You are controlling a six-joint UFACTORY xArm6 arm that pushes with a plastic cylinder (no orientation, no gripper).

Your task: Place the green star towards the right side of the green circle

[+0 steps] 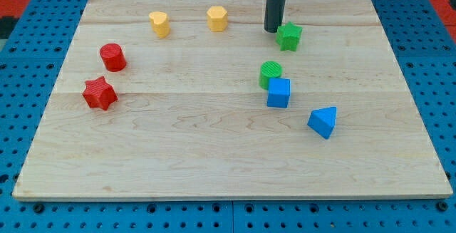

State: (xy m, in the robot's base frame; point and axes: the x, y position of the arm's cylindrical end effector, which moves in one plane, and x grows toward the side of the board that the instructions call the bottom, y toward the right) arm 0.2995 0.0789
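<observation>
The green star (289, 36) lies near the view's top, right of centre on the wooden board (214, 140). The green circle (270, 73) sits below it and slightly to the left, touching the blue cube (278, 92) at its lower right. My tip (273, 30) is at the end of the dark rod, just to the left of the green star and very close to it, above the green circle.
A blue triangle (323, 122) lies lower right of the blue cube. A yellow heart-like block (159, 23) and a yellow hexagon (217, 18) sit at the top. A red cylinder (112, 57) and a red star (99, 93) are at the left.
</observation>
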